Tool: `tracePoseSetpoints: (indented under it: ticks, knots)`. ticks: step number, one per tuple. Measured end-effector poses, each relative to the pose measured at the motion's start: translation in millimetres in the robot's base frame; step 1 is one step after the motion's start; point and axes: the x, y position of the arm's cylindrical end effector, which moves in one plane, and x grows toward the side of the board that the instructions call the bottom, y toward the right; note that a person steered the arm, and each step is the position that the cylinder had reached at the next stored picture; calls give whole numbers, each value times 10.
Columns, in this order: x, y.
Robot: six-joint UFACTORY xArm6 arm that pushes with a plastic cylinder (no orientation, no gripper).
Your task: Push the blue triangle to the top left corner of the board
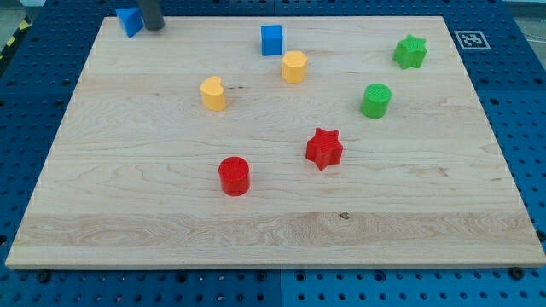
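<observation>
The blue triangle (129, 20) lies at the board's top left corner, close to the top edge. My tip (153, 27) stands right beside it on its right side, touching or nearly touching it. The rod comes down from the view's top edge, and only its lower part shows.
The wooden board (273, 230) also holds a blue cube (271, 40), a yellow hexagon (293, 66), a yellow heart-like block (213, 94), a green star (410, 52), a green cylinder (375, 100), a red star (324, 148) and a red cylinder (234, 176).
</observation>
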Motion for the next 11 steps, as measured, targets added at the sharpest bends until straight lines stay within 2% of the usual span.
tracePoseSetpoints:
  ticks: [2, 7, 9, 11]
  knots:
    - [0, 429]
    - [0, -488]
    - [0, -596]
    - [1, 14]
